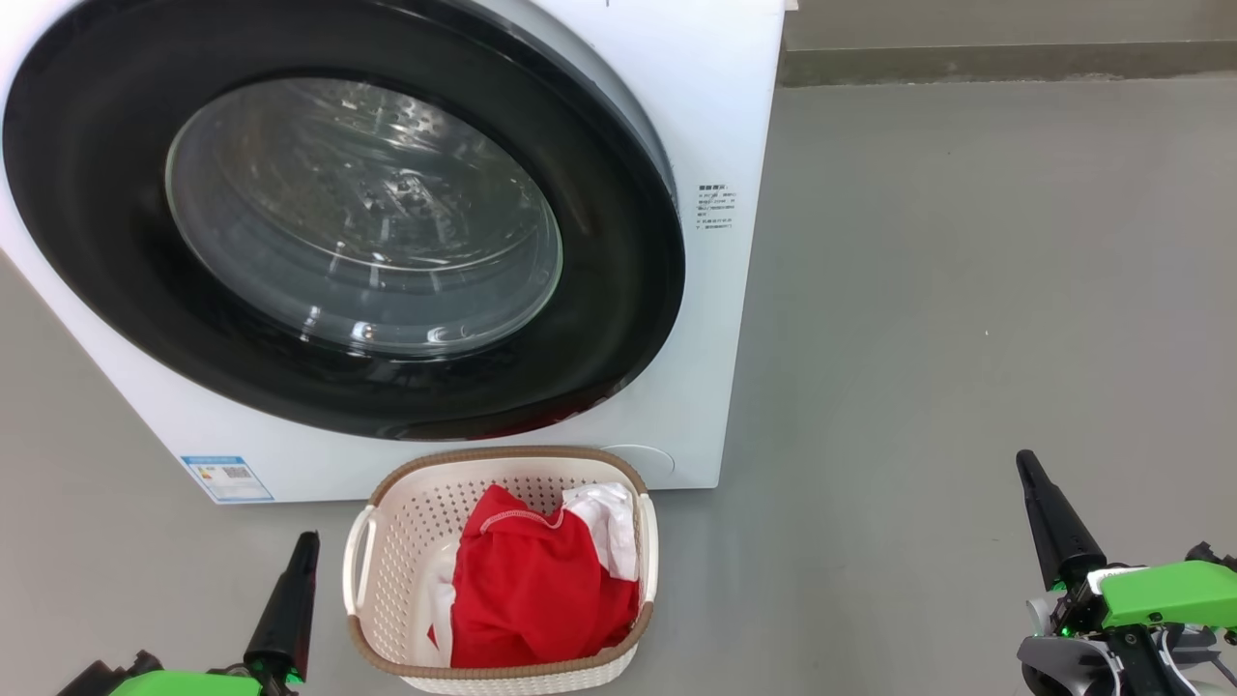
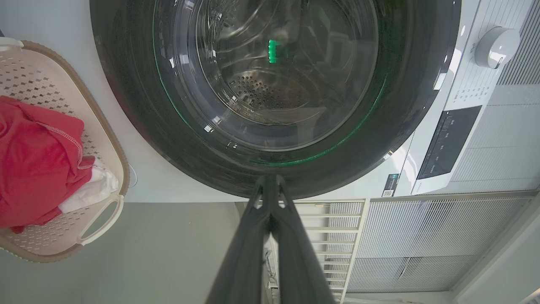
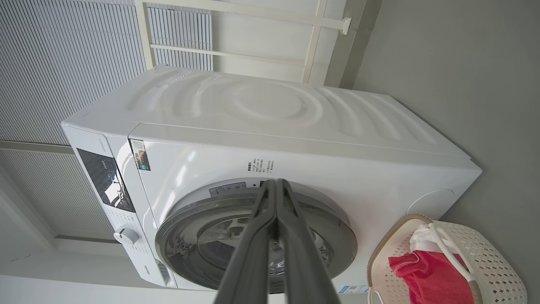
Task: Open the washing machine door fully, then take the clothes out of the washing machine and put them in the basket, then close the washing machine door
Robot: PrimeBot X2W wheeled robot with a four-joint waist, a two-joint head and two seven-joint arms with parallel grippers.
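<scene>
The washing machine (image 1: 715, 116) fills the upper left of the head view, its door (image 1: 618, 319) shut flat against the front, with the steel drum visible through the glass. The basket (image 1: 387, 522) stands on the floor just in front of it and holds the red and white clothes (image 1: 532, 590). My left gripper (image 1: 302, 546) is low at the left of the basket, shut and holding nothing. My right gripper (image 1: 1026, 466) is far to the right above bare floor, shut and holding nothing. The left wrist view shows the door (image 2: 139, 126), basket (image 2: 107, 131) and clothes (image 2: 33, 164).
Grey floor (image 1: 966, 338) stretches to the right of the machine up to a wall base (image 1: 1005, 63). The right wrist view shows the machine (image 3: 270, 109), its control dial (image 3: 125, 235), a white slatted wall (image 3: 63, 55) behind it, the basket (image 3: 498, 274) and clothes (image 3: 426, 278).
</scene>
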